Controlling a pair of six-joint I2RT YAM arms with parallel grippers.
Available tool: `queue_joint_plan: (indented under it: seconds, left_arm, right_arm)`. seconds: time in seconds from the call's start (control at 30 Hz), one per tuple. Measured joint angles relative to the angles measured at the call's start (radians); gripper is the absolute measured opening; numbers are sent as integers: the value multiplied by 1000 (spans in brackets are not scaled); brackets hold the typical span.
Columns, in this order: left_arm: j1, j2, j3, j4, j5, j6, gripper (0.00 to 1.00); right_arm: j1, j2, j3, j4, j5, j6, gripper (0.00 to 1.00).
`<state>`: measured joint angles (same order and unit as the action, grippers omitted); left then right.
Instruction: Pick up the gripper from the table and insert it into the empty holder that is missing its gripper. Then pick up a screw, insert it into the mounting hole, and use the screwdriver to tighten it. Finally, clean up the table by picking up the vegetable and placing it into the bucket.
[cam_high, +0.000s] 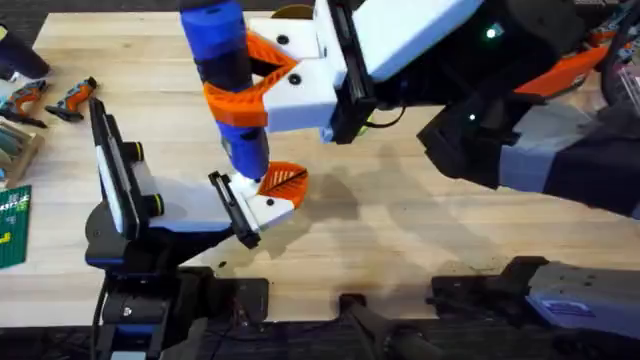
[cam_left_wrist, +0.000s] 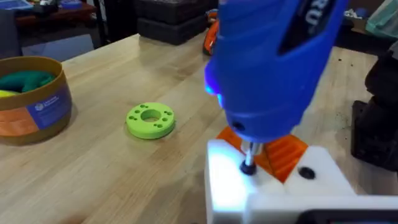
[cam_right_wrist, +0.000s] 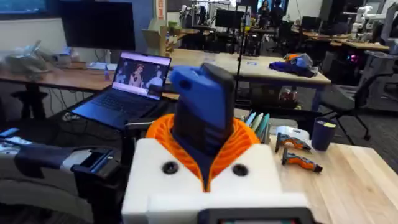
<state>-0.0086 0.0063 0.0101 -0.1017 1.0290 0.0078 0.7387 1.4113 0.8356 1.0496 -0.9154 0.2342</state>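
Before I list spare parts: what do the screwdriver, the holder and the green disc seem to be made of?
The screwdriver looks like smooth, glossy blue plastic with a short bright metal tip. The holder looks like matte white plastic, blocky and possibly printed, with dark screw heads. The green disc looks like matte lime plastic with moulded holes; whether it is printed cannot be told.

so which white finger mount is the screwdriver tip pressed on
The holder in the left wrist view, with the orange gripper seated in it. The screwdriver tip meets its top face; the right arm's mounts grip the blue body.
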Motion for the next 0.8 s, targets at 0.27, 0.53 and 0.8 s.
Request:
queue_joint_plan:
  seconds: [0.27,0.53,0.8]
  left_arm:
    - [0,0,0,0,0,0,7]
    - [0,0,0,0,0,0,7]
    - [0,0,0,0,0,0,7]
  right_arm:
    - [0,0,0,-10,-2,0,26]
    - [0,0,0,-14,-3,-4,26]
    - [0,0,0,-15,-3,-4,26]
